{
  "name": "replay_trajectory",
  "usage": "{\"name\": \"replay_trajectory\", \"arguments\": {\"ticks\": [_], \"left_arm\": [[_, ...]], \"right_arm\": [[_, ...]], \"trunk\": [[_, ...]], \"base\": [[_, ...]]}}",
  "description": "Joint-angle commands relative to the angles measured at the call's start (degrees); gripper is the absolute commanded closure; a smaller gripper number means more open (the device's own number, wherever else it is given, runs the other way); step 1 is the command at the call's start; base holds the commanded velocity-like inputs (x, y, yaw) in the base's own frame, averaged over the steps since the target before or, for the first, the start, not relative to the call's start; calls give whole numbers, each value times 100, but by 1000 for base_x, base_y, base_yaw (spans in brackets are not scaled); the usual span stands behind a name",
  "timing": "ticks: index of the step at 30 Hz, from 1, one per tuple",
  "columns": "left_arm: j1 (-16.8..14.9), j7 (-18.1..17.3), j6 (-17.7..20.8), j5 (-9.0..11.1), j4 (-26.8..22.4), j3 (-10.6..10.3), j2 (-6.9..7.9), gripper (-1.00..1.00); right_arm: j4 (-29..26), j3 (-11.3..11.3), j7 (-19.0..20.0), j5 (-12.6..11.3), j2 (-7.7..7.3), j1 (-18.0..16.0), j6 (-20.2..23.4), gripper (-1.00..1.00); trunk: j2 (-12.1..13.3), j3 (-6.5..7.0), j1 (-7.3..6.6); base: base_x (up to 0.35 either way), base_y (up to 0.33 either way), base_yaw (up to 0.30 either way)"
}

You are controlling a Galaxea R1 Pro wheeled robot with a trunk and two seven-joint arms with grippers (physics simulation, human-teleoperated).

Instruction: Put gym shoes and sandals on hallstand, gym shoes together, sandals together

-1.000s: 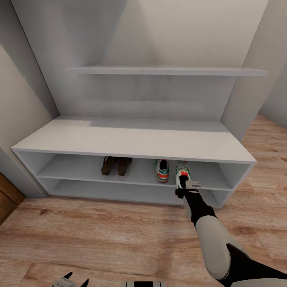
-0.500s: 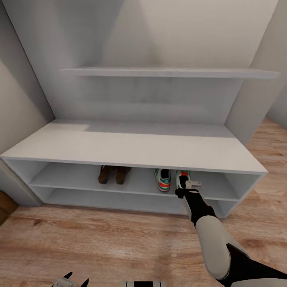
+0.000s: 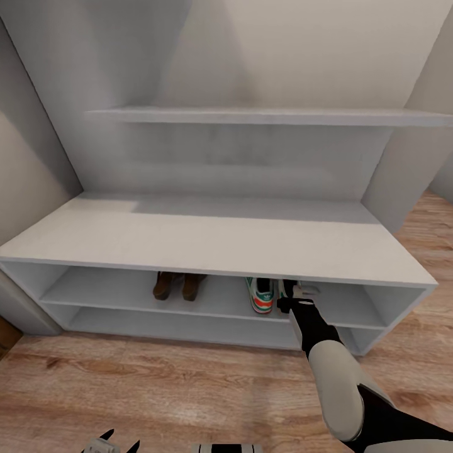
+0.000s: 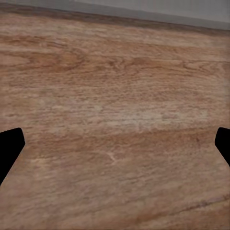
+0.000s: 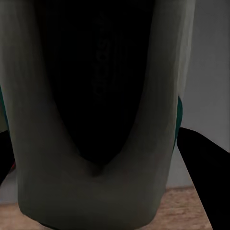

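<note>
Pale grey walls and a wood-plank corridor floor (image 3: 157, 390) frame the hallstand (image 3: 207, 236), a low wide bench with two open shelf rows and a wall shelf (image 3: 251, 116) above. On the upper shelf row, the second gym shoe (image 3: 286, 290) is seen at the right, largely hidden by the bench top and by the right gripper (image 3: 296, 296), which is extended into the shelf opening. In the right wrist view the heel opening and collar of this shoe (image 5: 96, 120) are seen close up, flanked by the dark fingers (image 5: 206, 163); whether the fingers are clamped on the shoe or already spread cannot be told.

The shoe is judged light, with a stiff sole and a soft, yielding upper; the firm heel collar is the likeliest place for a secure hold, since the laced top would deform and the sole edge could slip.

Just beside it, to the left, the first gym shoe (image 3: 260, 294) is stood on the same shelf, heel outward. Further left, and apart from the sneakers, the two sandals (image 3: 178, 285) are set side by side, flat and slim, and are judged thin and flexible.

Near the floor, the left gripper (image 3: 119, 440) is held low with its fingers spread wide and nothing between them, only bare planks (image 4: 115, 120) being seen past the fingertips (image 4: 9, 143).
</note>
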Motion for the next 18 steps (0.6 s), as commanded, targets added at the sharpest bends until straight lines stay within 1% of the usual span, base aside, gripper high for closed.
{"name": "replay_trajectory", "arguments": {"ticks": [1, 5, 11, 18], "left_arm": [[-4, -59, 17, 60, 7, 7, -3, -100], [-4, -59, 21, 60, 7, 7, 1, -100], [-4, -59, 24, 60, 7, 7, 1, -100], [-4, -59, 23, 60, 7, 9, 2, -100]], "right_arm": [[-9, -26, 1, 35, 7, -4, 23, 100], [-9, -26, 1, 35, 7, -4, 23, 100], [-9, -26, 1, 35, 7, -4, 23, 100], [-9, -26, 1, 35, 7, -4, 23, 100]], "trunk": [[-2, -5, -1], [-2, -5, -1], [-2, -5, -1], [-2, -5, -1]], "base": [[11, 2, 0], [56, 1, 0], [150, 0, 0], [26, 0, 0]]}}
